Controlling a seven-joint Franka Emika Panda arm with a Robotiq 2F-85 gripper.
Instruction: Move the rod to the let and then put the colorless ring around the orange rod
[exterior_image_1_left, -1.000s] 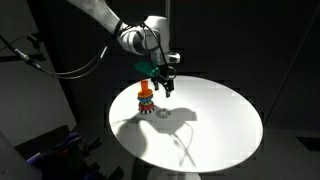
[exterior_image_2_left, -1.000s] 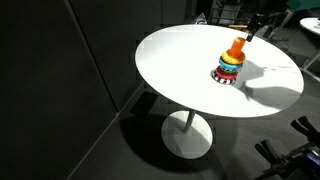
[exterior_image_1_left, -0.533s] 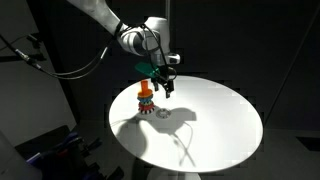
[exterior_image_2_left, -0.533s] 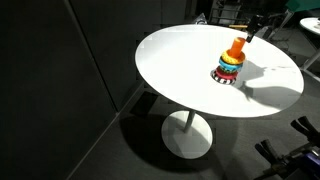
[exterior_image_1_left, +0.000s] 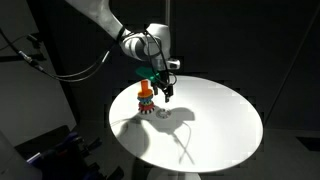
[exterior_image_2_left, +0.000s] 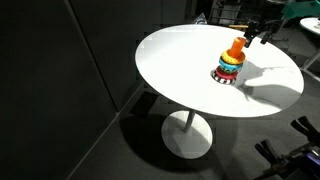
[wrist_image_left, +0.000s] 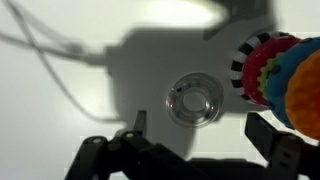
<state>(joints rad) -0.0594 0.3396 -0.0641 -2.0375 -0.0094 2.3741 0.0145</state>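
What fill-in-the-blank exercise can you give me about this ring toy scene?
The rod rising from the ring stack is ___ in colour.
The colorless ring lies flat on the ___ table.
The fingers are spread ___, gripping nothing.
Missing words: orange; white; open.
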